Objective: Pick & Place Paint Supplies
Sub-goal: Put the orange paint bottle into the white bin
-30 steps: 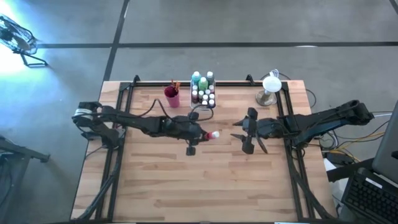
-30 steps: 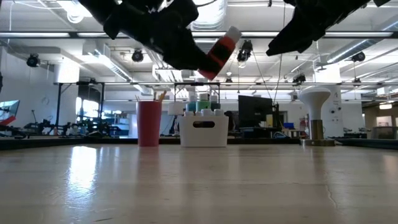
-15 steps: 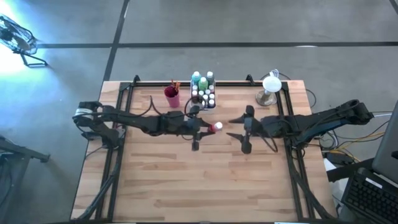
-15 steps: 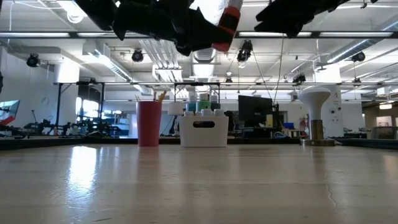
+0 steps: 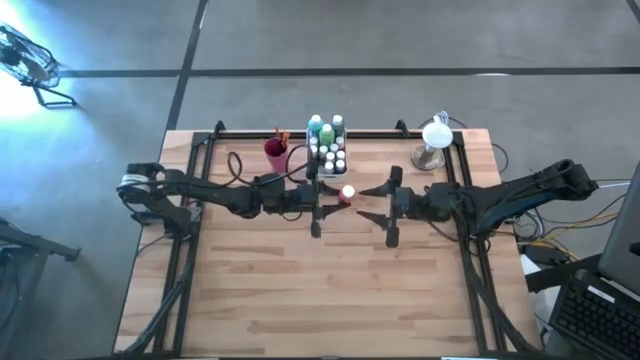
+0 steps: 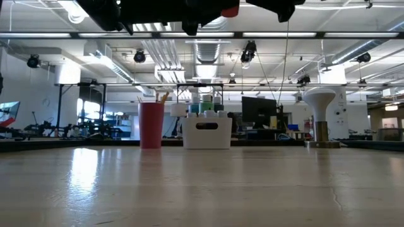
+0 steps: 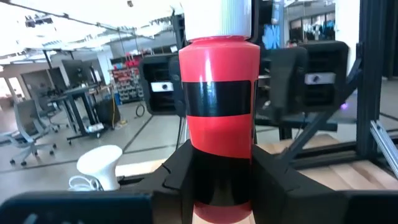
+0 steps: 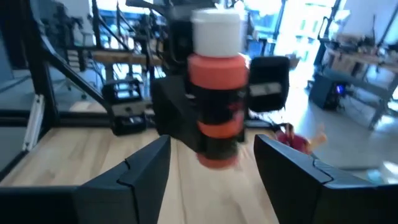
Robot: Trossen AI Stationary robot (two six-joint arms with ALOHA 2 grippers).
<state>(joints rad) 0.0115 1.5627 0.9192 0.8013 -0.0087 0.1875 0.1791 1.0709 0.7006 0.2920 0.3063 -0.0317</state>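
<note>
My left gripper (image 5: 336,198) is shut on a red paint bottle (image 5: 346,194) with a white cap and a black label band, held high over the table's middle, near the tray. In the left wrist view the bottle (image 7: 219,93) fills the picture. My right gripper (image 5: 374,203) is open; it faces the bottle from the table's right, its fingers standing off on either side in the right wrist view (image 8: 211,143). In the low view only the bottle's red bottom (image 6: 230,11) shows at the top edge. My left gripper (image 7: 219,158) pinches the red bottle's lower body (image 7: 219,180) between its two fingers, below the black band. The fingers (image 7: 177,171) come level from the table's left. The bottle stands about upright, cap (image 8: 216,31) up, lifted clear of the table.
The translucent white tray (image 5: 313,158) with several paint bottles stands near the far edge, just beyond the held bottle. A magenta cup (image 5: 276,153) with brushes is to its left. A white lamp-like object (image 5: 432,142) stands at the far right. Bare wood lies on the near side.
My left gripper has risen and moved toward the far edge, turning the red bottle from slanting, cap toward the right, to about upright. In the low view the bottle has climbed nearly out of the top. My right gripper has moved left toward the bottle, staying open.
</note>
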